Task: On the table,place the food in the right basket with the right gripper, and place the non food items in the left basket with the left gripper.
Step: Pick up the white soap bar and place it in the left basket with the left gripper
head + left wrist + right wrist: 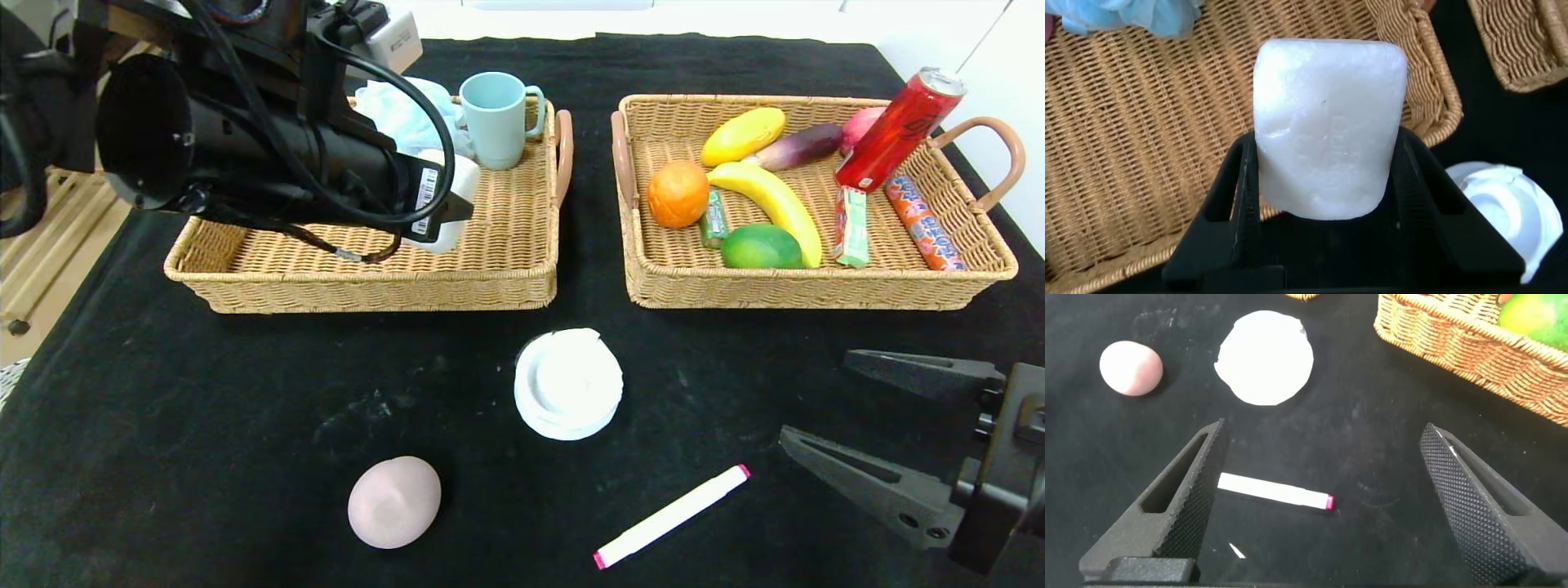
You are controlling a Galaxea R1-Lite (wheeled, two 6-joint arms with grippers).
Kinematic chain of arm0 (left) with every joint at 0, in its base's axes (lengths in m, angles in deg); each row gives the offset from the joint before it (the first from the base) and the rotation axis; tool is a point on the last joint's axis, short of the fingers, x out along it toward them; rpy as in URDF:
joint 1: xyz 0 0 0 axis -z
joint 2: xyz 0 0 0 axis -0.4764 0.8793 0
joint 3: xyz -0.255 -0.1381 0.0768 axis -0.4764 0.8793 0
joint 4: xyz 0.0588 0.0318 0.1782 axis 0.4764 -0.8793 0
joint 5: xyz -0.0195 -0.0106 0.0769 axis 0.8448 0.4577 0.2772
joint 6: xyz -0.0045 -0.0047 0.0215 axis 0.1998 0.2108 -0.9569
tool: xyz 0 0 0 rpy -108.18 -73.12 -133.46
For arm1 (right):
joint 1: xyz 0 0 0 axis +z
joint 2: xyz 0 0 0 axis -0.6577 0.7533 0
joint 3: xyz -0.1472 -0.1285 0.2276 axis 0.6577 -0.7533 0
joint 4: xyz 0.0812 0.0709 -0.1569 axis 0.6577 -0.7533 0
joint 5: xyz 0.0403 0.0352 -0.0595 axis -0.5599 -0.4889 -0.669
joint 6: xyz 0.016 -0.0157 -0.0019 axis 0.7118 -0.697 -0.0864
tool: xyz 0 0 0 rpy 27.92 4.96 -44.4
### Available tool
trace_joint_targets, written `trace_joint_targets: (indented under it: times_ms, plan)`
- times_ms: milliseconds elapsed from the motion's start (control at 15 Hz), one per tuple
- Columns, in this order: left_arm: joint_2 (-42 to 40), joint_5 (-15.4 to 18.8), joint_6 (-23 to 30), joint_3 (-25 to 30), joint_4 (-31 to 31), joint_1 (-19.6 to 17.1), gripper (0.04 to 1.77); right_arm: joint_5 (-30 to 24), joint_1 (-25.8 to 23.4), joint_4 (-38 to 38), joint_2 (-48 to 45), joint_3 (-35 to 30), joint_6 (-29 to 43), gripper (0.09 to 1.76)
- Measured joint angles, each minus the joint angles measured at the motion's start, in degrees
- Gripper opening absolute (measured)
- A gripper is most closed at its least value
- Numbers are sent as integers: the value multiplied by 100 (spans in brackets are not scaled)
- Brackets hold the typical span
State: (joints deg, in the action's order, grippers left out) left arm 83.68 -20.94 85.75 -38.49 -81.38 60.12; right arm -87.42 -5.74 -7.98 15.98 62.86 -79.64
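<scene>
A white rounded soap-like bar (pixel 1327 131) sits clamped between dark gripper fingers (pixel 1237 204) above the tan wicker left basket (pixel 506 245).

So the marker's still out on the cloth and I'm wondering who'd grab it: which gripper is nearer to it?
Right. The right gripper hangs open just beside the marker; the left gripper holds the soap bar over the left basket.
</scene>
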Motion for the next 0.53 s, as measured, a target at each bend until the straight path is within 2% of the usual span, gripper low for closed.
trace_joint_targets:
  times_ms: [200,533]
  plan:
    - [344,37,11,-234,419,-144,100,-6,-26,0,-32,0,-61,171]
    - [824,48,22,-529,660,-260,100,0,-35,11,-54,-2,-63,171]
